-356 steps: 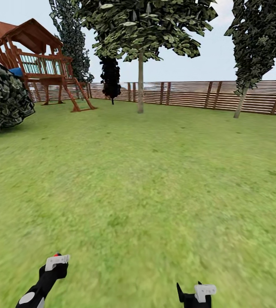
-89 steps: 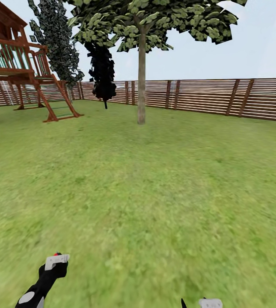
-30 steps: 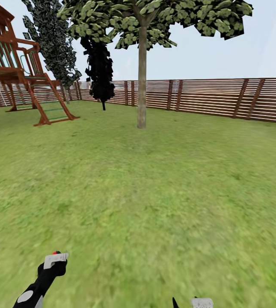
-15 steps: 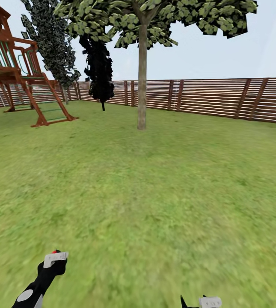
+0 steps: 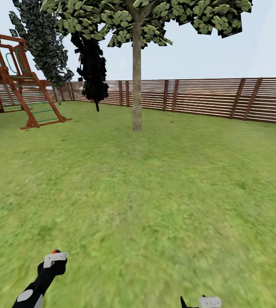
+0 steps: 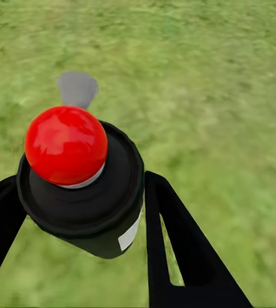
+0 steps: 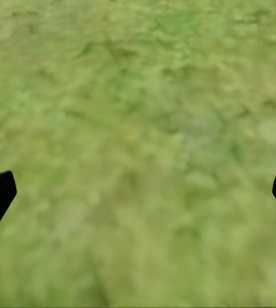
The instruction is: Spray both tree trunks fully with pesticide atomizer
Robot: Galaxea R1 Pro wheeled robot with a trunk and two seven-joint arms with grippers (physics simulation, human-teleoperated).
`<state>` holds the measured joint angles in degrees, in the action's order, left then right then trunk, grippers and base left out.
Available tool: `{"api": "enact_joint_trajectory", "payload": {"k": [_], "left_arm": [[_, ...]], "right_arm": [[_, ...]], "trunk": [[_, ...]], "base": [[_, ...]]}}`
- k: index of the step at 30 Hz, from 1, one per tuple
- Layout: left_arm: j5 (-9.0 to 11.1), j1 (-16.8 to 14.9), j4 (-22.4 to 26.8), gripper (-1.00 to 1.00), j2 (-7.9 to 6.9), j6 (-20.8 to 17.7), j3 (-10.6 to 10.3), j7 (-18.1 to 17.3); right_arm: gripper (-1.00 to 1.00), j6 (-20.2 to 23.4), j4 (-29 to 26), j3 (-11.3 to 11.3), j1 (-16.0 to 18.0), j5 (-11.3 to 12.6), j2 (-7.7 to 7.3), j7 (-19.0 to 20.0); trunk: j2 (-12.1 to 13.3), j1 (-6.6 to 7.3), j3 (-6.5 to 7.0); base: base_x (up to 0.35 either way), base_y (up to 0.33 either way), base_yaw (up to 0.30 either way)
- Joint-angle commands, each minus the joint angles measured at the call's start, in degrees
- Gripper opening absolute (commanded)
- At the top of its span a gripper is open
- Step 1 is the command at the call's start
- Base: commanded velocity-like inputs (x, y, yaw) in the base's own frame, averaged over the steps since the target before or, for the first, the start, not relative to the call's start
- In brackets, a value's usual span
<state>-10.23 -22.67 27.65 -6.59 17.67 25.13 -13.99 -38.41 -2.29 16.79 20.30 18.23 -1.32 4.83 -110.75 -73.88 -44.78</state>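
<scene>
Low at 7 o'clock, the left tool [image 6: 80,212] pinches the black, red-domed cylindrical pesticide atomizer [image 6: 80,183], the smooth tan-grey tree trunk [image 5: 136,77] rises at 12 over blurry lawn [image 5: 155,192], and the right tool [image 7: 138,186] gapes wide.

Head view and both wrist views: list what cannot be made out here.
- Tree trunk, head view: too far off to tell whether white pesticide specks lie on the bark.
- Atomizer, left wrist view: its underside hidden behind its own black body; the left gripper's fingers cut off by the edge.
- Right gripper, right wrist view: just finger tips at the edges, spread over grass.
</scene>
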Motion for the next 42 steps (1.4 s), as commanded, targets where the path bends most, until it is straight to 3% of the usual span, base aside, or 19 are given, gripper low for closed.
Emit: {"api": "enact_joint_trajectory", "payload": {"k": [1,7,42], "left_arm": [[0.03,0.00,-0.01,-1.00,0.00,0.00,0.00,0.02],[0.04,0.00,0.02,-1.00,0.00,0.00,0.01,0.01],[0.04,0.00,0.03,-1.00,0.00,0.00,-0.02,0.01]], "right_arm": [[1.00,0.00,0.00,0.00,0.00,0.00,0.00,0.00],[1.00,0.00,0.00,0.00,0.00,-0.03,0.01,0.00],[1.00,0.00,0.00,0.00,0.00,0.05,0.00,-0.09]], "trunk": [[0.00,0.00,0.00],[0.00,0.00,0.00],[0.00,0.00,0.00]], "base": [[0.337,0.000,-0.285],[0.337,0.000,-0.186],[0.337,0.000,-0.001]]}}
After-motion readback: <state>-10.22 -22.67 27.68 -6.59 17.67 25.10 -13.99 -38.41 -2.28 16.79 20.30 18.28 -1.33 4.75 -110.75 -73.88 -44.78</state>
